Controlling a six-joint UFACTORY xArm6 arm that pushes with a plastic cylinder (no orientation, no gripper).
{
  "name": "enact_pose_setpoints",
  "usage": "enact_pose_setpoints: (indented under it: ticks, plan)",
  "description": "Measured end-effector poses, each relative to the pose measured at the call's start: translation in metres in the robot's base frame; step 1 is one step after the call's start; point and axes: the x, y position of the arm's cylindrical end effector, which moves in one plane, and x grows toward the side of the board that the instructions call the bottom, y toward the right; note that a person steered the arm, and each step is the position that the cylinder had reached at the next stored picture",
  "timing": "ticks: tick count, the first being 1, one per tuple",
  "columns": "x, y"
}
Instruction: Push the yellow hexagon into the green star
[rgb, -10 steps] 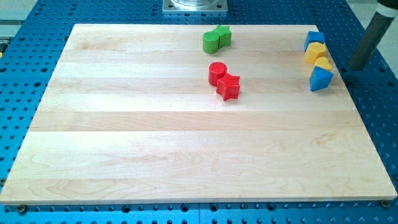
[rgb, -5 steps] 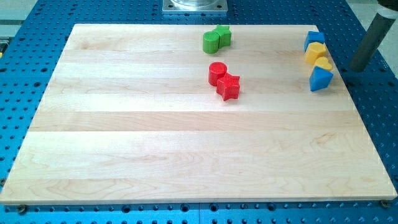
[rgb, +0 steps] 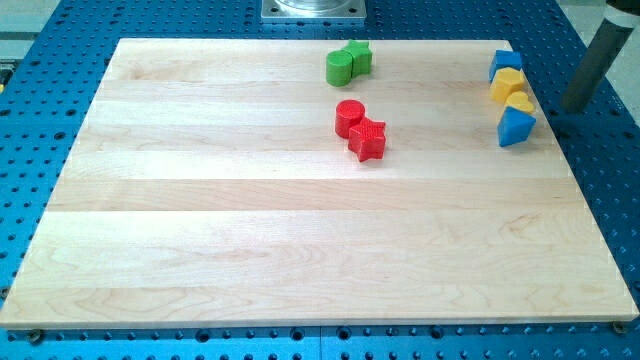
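The yellow hexagon (rgb: 507, 84) lies near the board's right edge at the view's top right, between a blue block (rgb: 505, 62) above it and a yellow heart-like block (rgb: 519, 102) below it. The green star (rgb: 359, 56) lies at the view's top centre, touching a green rounded block (rgb: 340, 68) on its left. My tip (rgb: 576, 108) is off the board over the blue perforated table, to the right of the yellow blocks and apart from them.
A blue triangle (rgb: 515, 126) lies just below the yellow heart-like block. A red cylinder (rgb: 349, 117) and a red star (rgb: 367, 139) touch each other near the board's middle top. The wooden board (rgb: 300, 240) rests on the blue perforated table.
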Motion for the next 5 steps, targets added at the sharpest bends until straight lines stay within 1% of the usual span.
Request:
enact_pose_setpoints:
  ticks: [1,2,4,5]
  plan:
    - [-0.006,-0.003]
    - [-0.025,-0.018]
    - [-0.045,-0.106]
    - [-0.028,-0.093]
